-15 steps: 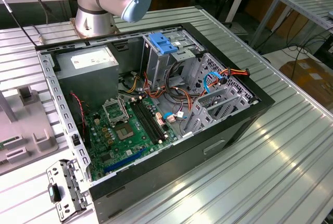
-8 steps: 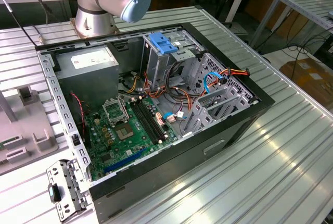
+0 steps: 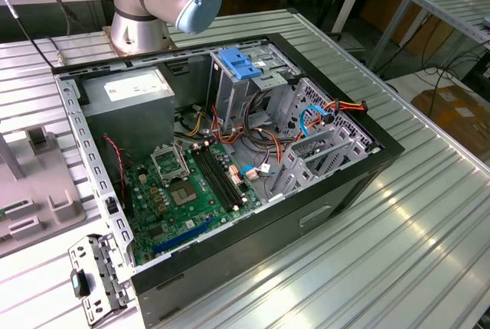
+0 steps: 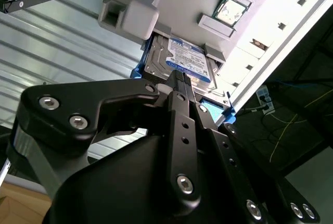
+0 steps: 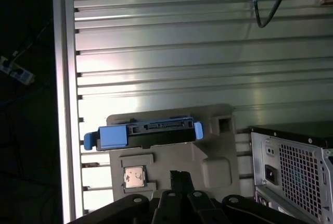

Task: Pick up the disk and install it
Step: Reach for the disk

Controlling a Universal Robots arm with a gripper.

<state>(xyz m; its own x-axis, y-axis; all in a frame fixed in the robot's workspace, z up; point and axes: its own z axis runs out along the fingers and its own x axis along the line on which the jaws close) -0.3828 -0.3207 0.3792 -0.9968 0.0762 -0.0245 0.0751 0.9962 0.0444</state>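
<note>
The gripper [image 4: 177, 78] is closed, its jaws pressed together with nothing between them. Just beyond its tips the disk [image 4: 179, 60] stands upright in a grey holder [image 4: 127, 15], out of its grasp, with blue side rails [image 4: 136, 72] along its edges. A processor chip [image 4: 230, 10] sits in a neighbouring recess of the holder. The holder rests on the slatted aluminium table [image 5: 156, 52]. Farther off stands the open computer case [image 3: 253, 161], with a blue latch [image 3: 240, 63] atop its drive cage.
</note>
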